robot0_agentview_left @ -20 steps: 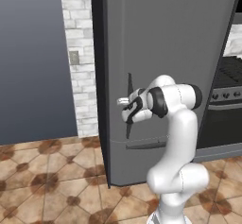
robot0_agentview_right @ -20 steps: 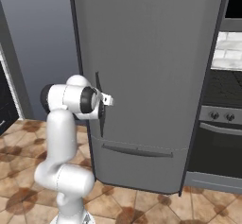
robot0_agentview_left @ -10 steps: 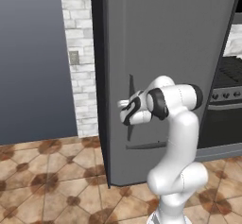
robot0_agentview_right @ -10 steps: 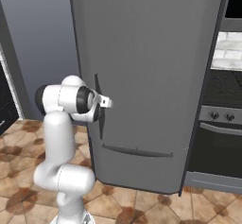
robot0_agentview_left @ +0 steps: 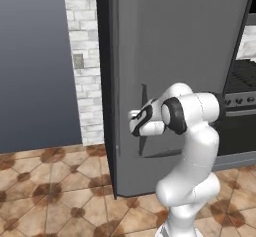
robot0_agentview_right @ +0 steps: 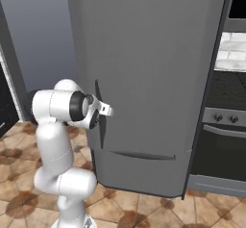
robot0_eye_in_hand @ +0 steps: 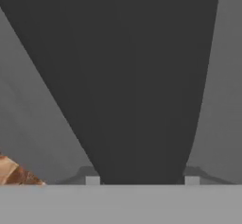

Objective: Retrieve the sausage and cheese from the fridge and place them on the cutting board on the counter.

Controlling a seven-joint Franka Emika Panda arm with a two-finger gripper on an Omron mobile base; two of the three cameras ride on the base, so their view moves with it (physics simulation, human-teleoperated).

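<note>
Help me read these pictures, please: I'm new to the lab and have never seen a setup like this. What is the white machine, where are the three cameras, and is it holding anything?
Everything here is a computer rendering of a kitchen. The white machine is a robot arm on a base that can drive. Two cameras ride on that base, behind the arm to its left and right, so both show one scene from two sides. The third camera sits on the hand and looks along the gripper.

The tall dark grey cabinet is the fridge, its door looking shut. The gripper is at the long vertical door handle. In the hand view the handle is the dark bar running between the two fingertips, so the jaws straddle it. Whether they are actually clamped on it, I cannot tell.

To the right stands an oven.
</note>
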